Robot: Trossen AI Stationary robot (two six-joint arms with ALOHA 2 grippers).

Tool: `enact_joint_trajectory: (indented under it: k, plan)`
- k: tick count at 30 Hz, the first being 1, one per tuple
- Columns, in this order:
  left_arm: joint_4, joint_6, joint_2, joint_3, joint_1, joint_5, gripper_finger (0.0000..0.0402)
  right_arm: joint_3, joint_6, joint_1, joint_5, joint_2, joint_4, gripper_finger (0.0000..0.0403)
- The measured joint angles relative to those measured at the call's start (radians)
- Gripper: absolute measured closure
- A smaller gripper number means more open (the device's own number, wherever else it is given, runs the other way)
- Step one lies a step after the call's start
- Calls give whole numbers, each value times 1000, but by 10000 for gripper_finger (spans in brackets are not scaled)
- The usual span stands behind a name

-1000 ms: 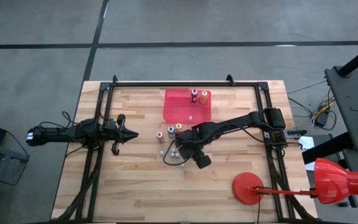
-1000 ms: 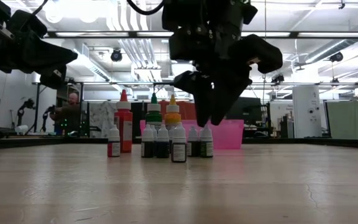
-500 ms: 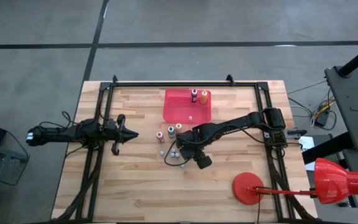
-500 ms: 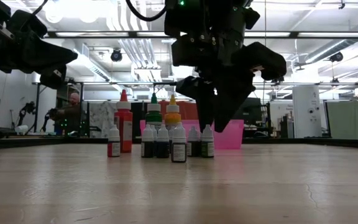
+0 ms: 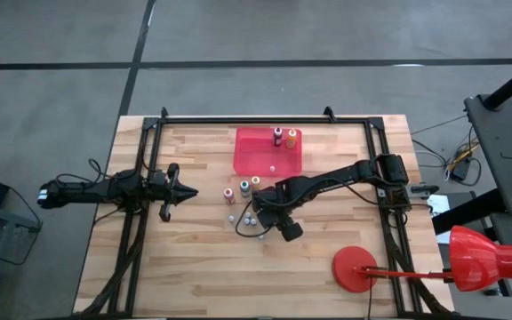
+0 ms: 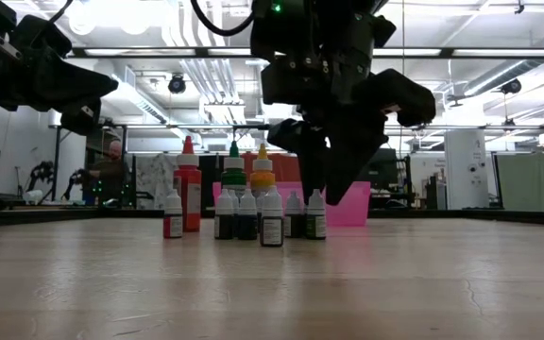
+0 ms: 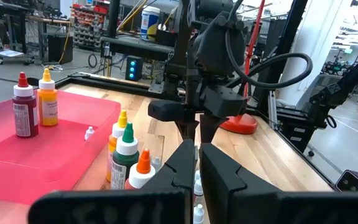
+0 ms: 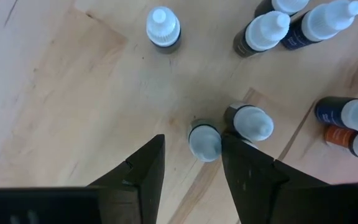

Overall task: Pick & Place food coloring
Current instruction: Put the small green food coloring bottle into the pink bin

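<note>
The table (image 5: 194, 267) is of pale wood with a dark frame around it. At its far side lies the red tray (image 5: 258, 156), flat. Two taller bottles (image 5: 284, 136) stand upright in one far corner of the tray, and one tiny white thing lies in it nearer the middle; I cannot tell for sure what that is.

The right arm (image 5: 345, 178) reaches from the right edge toward the table's middle. The left arm (image 5: 105, 189) rests at the left edge, away from the bottles.

The red base (image 5: 355, 268) of a stand sits on the table's near right part.

The right gripper (image 8: 191, 163) hangs over the cluster of food coloring (image 5: 249, 213), pointing down. Its fingers (image 8: 145, 165) stand apart, one on each side of a small bottle (image 8: 204, 139) with a pale cap. They seem not to touch it. Another small bottle (image 8: 248, 122) stands just beside that one.

The left gripper (image 5: 188, 191) points at the cluster from the left, with its fingers pressed together and nothing between them.

In the low view the cluster shows three taller bottles (image 6: 233, 181) behind, with red, green and yellow caps, and a row of small ones (image 6: 271, 218) in front, all upright on the wood.
</note>
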Motion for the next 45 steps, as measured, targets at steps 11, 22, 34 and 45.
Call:
enact_joint_trajectory:
  k: [11, 22, 34, 45]
  plan:
    - [0, 0, 0, 0, 0, 0, 402, -2, -4, 0, 0, 0, 18, 275]
    - [0, 0, 0, 0, 0, 0, 402, -2, -4, 0, 0, 0, 21, 303]
    - [0, 0, 0, 0, 0, 0, 402, -4, -4, 0, 0, 0, 21, 344]
    - [0, 0, 0, 0, 0, 0, 402, -2, -4, 1, 0, -3, 10, 348]
